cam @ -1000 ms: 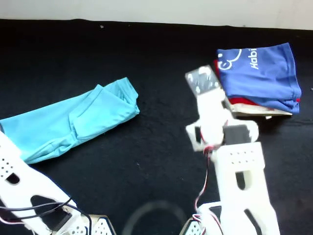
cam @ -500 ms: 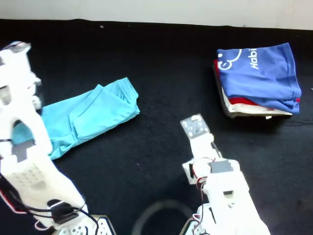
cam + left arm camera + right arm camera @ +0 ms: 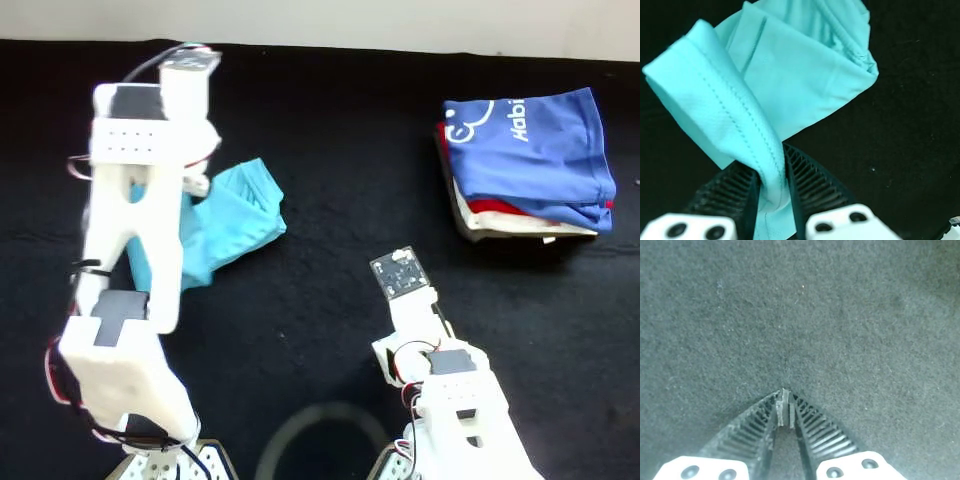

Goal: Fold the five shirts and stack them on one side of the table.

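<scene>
Turquoise shirt (image 3: 790,85), one stitched edge pinched in the left tool (image 3: 771,170); right tool (image 3: 785,407) pressed together above the black surface (image 3: 800,300).

Item 1, turquoise shirt (image 3: 235,215): a fold of its hem is clamped between the left tool's ribbed jaws and lifted, while the rest of the cloth runs ahead of the tool and lies bunched on the surface (image 3: 330,150). Item 2, stack of folded shirts (image 3: 530,165): blue shirt on top with red and pale layers beneath, lying on the surface well apart from both tools, ahead of the right tool and off to its right. Item 3, right tool: jaw tips meeting, holding nothing, with dark surface beneath and ahead of it.
</scene>
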`<action>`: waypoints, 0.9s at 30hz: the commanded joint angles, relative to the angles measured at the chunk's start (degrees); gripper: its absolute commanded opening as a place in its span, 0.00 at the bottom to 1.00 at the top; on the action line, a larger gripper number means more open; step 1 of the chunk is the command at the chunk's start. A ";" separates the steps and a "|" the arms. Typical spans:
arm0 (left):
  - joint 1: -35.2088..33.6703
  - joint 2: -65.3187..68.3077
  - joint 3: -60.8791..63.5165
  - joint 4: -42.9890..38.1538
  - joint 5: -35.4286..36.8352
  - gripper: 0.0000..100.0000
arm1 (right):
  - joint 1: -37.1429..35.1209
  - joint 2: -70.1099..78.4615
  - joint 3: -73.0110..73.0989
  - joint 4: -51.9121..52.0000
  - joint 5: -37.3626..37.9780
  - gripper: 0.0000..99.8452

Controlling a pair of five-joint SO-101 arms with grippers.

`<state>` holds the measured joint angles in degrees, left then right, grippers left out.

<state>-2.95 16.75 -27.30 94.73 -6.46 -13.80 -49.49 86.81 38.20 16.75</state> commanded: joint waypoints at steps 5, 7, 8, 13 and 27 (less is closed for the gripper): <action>6.64 2.86 -0.66 -8.70 0.35 0.01 | 0.57 -0.04 0.66 -1.45 -0.53 0.01; 6.46 5.67 -0.75 -11.08 0.35 0.01 | 0.57 -0.04 0.66 -1.45 -0.53 0.01; 6.46 6.90 -0.75 -12.13 0.35 0.01 | 0.57 -0.04 0.66 -1.45 -0.53 0.01; 6.73 10.59 -0.75 -16.09 0.35 0.01 | 0.57 -0.04 0.66 -1.45 -0.53 0.01; 4.79 11.38 -7.69 -10.90 3.43 0.17 | 0.57 -0.04 0.75 -1.45 -0.53 0.01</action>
<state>3.03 28.88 -29.23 79.96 -3.65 -13.80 -49.49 86.90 38.02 16.75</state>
